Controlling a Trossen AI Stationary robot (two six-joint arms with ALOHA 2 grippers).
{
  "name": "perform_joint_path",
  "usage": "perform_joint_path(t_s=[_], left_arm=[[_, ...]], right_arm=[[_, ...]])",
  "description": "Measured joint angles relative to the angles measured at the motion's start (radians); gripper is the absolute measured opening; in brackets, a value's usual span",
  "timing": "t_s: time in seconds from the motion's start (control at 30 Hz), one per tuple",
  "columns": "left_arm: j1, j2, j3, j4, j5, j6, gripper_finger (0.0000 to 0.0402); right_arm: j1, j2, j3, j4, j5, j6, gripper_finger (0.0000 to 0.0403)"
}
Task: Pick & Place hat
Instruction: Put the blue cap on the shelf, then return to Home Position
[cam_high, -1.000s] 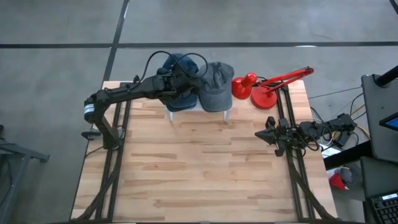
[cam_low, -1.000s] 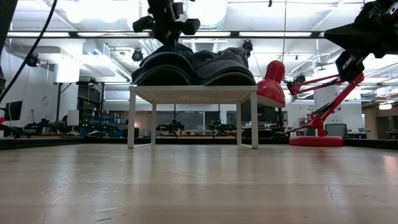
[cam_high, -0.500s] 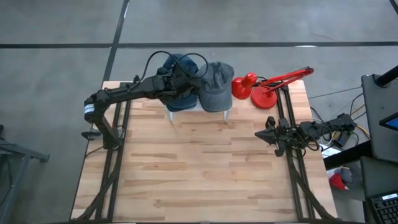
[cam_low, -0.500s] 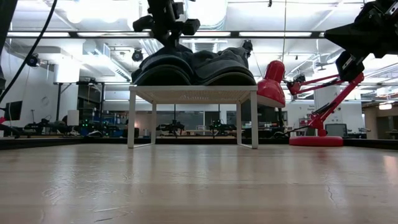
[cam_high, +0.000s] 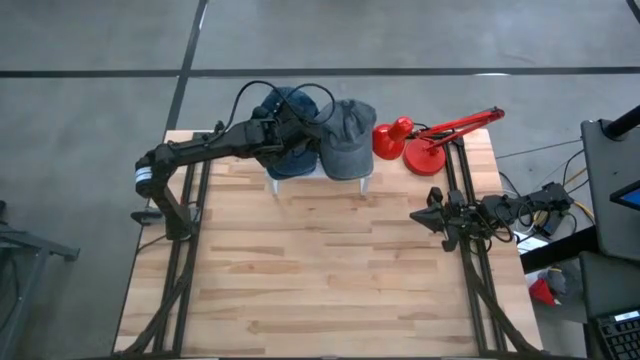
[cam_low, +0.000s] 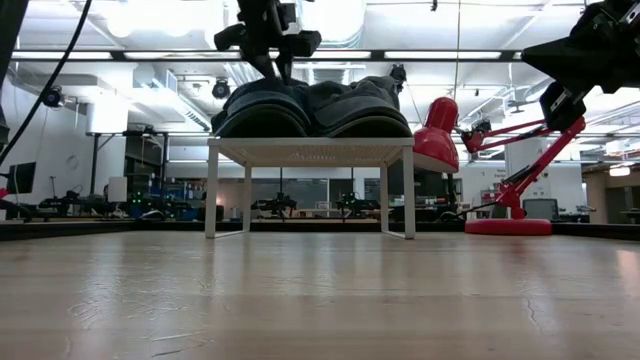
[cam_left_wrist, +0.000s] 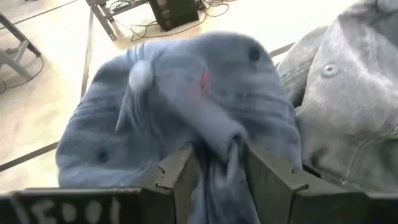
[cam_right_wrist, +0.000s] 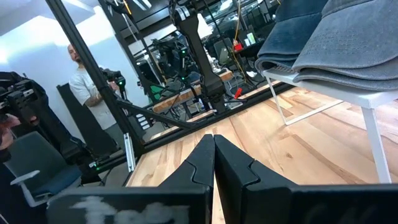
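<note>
On the white stand (cam_high: 318, 176) at the table's (cam_high: 320, 280) far edge, my left jaws (cam_left_wrist: 214, 177) have opened around the blue hat's (cam_left_wrist: 180, 106) crown beside the grey hat (cam_high: 347, 135), so I judge backing away comes next; my right jaws (cam_right_wrist: 213, 163) rest closed, empty.

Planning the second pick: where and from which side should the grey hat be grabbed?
From above, by pinching a fold of the soft crown. The grey hat sits crown-up on the white stand, close against the blue hat, so side access is tight. The left tool is releasing the blue hat's crown.
</note>
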Motion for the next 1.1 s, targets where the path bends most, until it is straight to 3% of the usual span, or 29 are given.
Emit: perform_joint_path(t_s=[0.6,1.1], left_arm=[[-0.003,-0.015,0.021,0.001,0.000,0.049,0.0149],[-0.159,-0.206,0.009,-0.076,0.004,0.062,0.0149]], right_arm=[[0.000,0.000,0.000,0.000,0.000,0.000,0.0008],[0.000,0.000,0.000,0.000,0.000,0.000,0.0009]])
